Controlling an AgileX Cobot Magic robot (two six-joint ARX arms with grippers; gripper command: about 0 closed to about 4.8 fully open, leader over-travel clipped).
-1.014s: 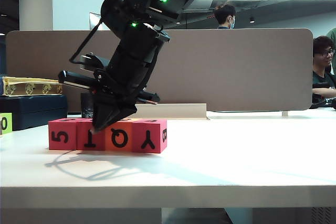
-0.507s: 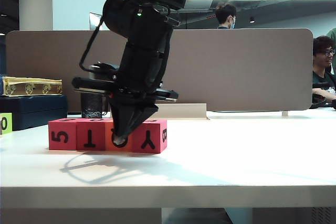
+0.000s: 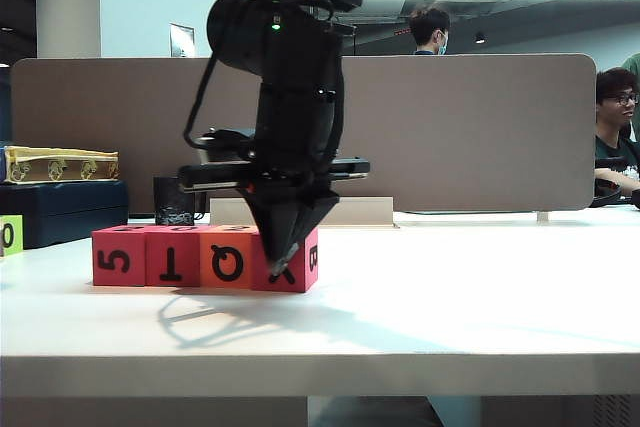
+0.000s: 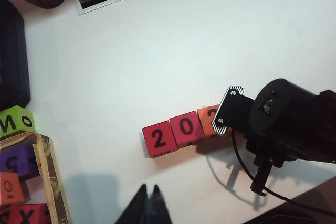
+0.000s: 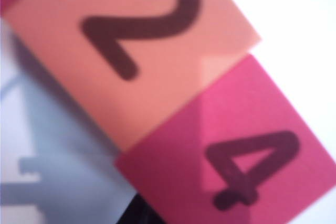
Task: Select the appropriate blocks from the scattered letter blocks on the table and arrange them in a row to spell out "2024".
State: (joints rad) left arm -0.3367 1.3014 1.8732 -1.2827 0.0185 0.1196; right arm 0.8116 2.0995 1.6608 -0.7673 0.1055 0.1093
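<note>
Four blocks stand in a touching row on the white table (image 3: 450,297). In the exterior view their front faces read 5 (image 3: 119,256), T (image 3: 172,257), Q on the orange one (image 3: 226,258) and Y (image 3: 309,259). From above, the left wrist view shows tops 2 (image 4: 159,138), 0 (image 4: 186,128) and the orange block (image 4: 209,116); the right arm hides the last block. My right gripper (image 3: 283,250) points down, shut, its tip in front of the Y block. Close up, it (image 5: 137,214) lies beside the pink 4 block (image 5: 247,145), next to the orange 2 block (image 5: 142,51). My left gripper (image 4: 148,199) hangs shut and empty above bare table.
A lime-green cube (image 3: 10,235) sits at the far left. A yellow-rimmed box (image 4: 50,182) holds more blocks beside a green one (image 4: 16,121). A dark case (image 3: 60,209), a black cup (image 3: 173,202) and the grey-brown divider (image 3: 450,127) stand behind the row.
My right gripper has swung rightward along the row, from the T block past the Q block to the Y block, and stands more upright. The blocks and the left gripper have not moved.
</note>
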